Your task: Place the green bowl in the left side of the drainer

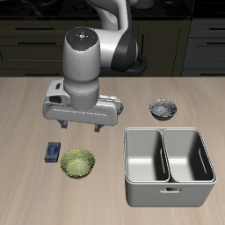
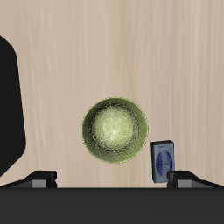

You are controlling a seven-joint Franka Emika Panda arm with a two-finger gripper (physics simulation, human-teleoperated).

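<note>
Hovering spread wide, the tool (image 1: 81, 128) hangs above the green bowl (image 1: 78, 163); nothing held.

Exterior view: high, frontal, facing the robot base across the whole table (image 1: 26, 105), fairly far. Wrist view: looks straight down from the gripper (image 1: 81, 127), close to the tabletop. Shared: green bowl (image 1: 77, 163) (image 2: 115, 129) and the small blue object (image 1: 53, 152) (image 2: 161, 160) beside it

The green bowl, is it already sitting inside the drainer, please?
No, the green bowl rests on the table beside a small blue object, apart from the drainer.
</note>
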